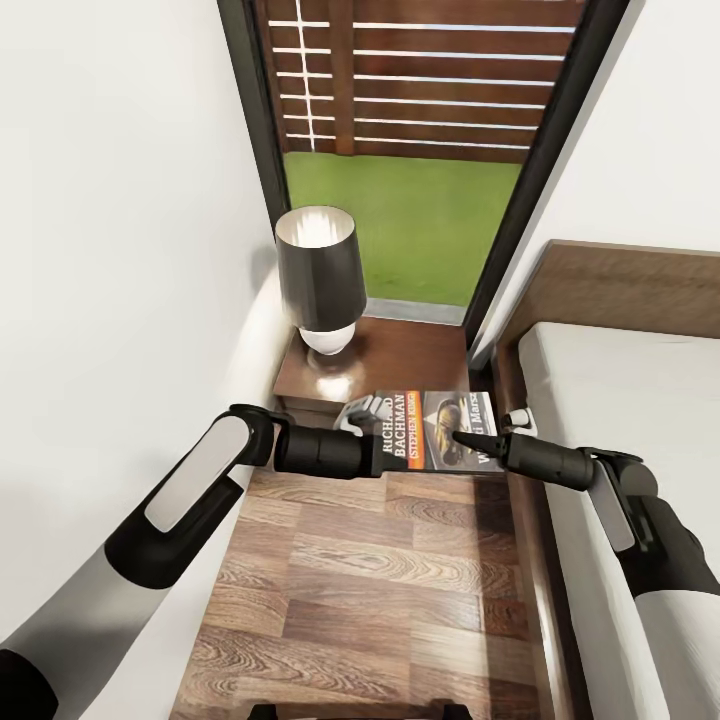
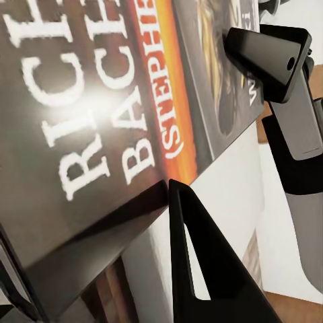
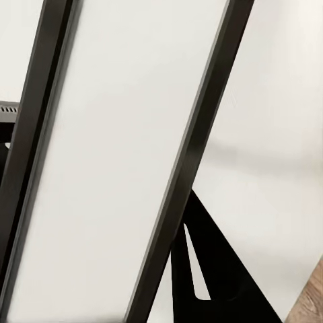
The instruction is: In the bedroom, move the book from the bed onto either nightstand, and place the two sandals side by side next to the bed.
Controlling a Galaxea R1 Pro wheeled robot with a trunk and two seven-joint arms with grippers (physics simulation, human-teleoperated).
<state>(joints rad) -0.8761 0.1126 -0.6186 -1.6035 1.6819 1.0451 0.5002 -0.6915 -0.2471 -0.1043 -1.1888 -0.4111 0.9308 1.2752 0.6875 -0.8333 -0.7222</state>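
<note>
I'm parked in the narrow strip of wood floor (image 1: 370,590) between a white wall (image 1: 110,250) and the bed (image 1: 620,400), facing a tall dark-framed glass opening (image 1: 400,150) with grass and a slatted fence outside. The bed's pale mattress and wooden headboard run along my right.

Straight ahead stands the nightstand (image 1: 420,350), dark and glossy, carrying a lamp (image 1: 320,275) with a dark shade and white base at its back left corner.

The book (image 1: 430,432) hangs flat, cover up, at the nightstand's front edge, between my two arms. My left gripper (image 1: 375,440) pinches its left end; the left wrist camera shows the cover close above one finger (image 2: 202,269). My right gripper (image 1: 478,440) reaches the book's other end, and I cannot tell how its jaws stand.
</note>
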